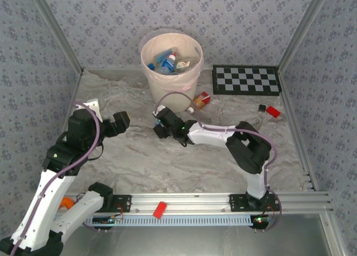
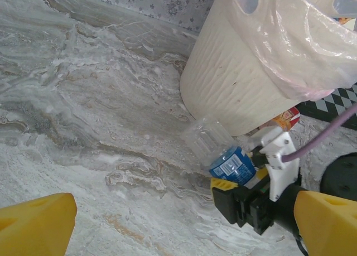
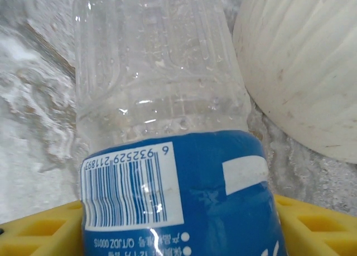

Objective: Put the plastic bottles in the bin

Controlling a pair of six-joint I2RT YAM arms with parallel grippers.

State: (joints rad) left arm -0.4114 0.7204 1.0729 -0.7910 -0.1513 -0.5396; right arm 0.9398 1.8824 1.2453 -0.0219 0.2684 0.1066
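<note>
A clear plastic bottle [image 3: 162, 100] with a blue label is held above the marbled table just in front of the bin [image 3: 301, 66]. My right gripper [image 3: 178, 233] is shut on its labelled end, a yellow finger [image 3: 39, 233] on each side. From the left wrist view the same bottle [image 2: 215, 141] pokes out of the right gripper [image 2: 240, 169] beside the bin [image 2: 234, 83]. From above, the peach bin [image 1: 167, 88] holds several bottles [image 1: 167, 61], and an orange-red bottle [image 1: 201, 99] lies at its base. My left gripper [image 1: 120, 122] hangs open to the left, holding nothing.
A black-and-white checkerboard [image 1: 246, 80] lies at the back right, with a red block [image 1: 272, 111] and a small black piece [image 1: 261, 107] near it. Metal frame posts and patterned walls close in the table. A red piece [image 1: 160, 209] sits on the front rail.
</note>
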